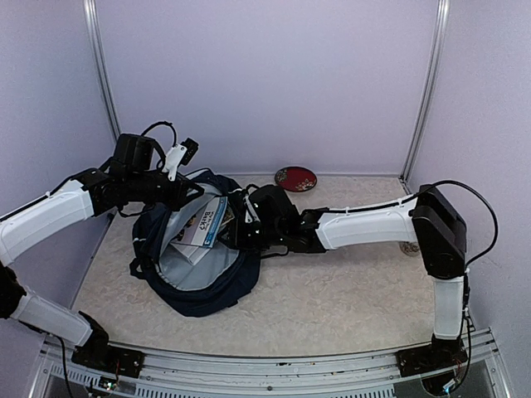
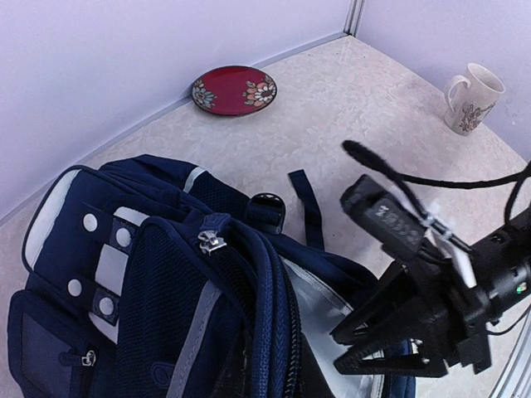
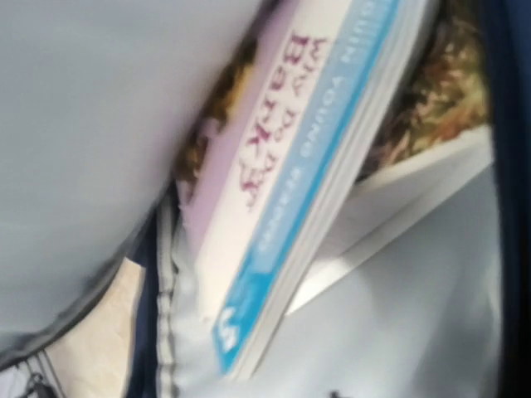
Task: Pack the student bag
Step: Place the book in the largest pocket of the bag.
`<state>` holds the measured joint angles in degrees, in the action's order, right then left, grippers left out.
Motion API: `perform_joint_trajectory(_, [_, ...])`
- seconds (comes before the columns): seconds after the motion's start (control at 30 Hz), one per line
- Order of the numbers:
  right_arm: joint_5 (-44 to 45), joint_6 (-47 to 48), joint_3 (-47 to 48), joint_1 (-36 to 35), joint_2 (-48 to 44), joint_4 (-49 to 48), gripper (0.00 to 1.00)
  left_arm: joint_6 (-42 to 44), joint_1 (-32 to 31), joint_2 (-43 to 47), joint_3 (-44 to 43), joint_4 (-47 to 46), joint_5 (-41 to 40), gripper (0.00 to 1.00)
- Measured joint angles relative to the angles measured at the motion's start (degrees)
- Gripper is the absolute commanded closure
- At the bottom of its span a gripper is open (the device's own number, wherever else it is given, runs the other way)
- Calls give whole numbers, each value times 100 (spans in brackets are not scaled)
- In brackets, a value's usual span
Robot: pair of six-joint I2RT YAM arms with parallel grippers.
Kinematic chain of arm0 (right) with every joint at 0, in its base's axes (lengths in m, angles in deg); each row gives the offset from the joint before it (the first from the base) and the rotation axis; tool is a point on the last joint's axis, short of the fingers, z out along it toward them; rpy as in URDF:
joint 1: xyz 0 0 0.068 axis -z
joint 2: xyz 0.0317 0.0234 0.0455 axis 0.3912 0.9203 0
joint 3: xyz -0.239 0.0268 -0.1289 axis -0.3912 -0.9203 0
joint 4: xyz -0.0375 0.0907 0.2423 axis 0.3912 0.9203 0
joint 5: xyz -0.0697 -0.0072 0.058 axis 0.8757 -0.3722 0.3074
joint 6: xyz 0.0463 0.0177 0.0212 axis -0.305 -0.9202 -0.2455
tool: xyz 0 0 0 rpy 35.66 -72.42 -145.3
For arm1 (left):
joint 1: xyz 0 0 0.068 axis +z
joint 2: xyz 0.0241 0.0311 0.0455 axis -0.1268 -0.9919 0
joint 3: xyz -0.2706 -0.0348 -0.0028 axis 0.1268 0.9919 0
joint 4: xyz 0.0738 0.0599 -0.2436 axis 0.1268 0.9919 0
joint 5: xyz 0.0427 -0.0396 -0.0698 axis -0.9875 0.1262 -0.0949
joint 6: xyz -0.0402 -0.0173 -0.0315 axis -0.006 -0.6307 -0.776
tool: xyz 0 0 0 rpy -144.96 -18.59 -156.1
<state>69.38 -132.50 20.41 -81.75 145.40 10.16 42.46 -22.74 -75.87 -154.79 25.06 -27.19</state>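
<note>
The student bag, navy blue with a light grey lining, lies open at the left middle of the table. Books show inside it, the top one white with a blue spine. My left gripper is shut on the bag's upper rim and holds the opening up; the bunched rim shows low in the left wrist view, where my own fingers are hidden. My right gripper is at the opening's right edge, its black fingers apart over the lining. The right wrist view shows the blue-spined book very close, against grey lining.
A red flowered plate lies at the back by the wall, also in the left wrist view. A white mug stands at the right. Black bag straps trail on the table behind the bag.
</note>
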Motion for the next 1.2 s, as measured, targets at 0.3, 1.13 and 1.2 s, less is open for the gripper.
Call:
perform_joint_trajectory(0.3, [-708,-328,807,83,1093,-286,96,-2,0,0,0,9,15,100])
perform_joint_trajectory(1.13, [-815,-1034,2026,-627,2361,-981,69,2,46,0,2,138,-50,100])
perform_joint_trajectory(1.2, [-778,-811,1676,-640,2118,-887,62,2,44,0,2,136,-44,100])
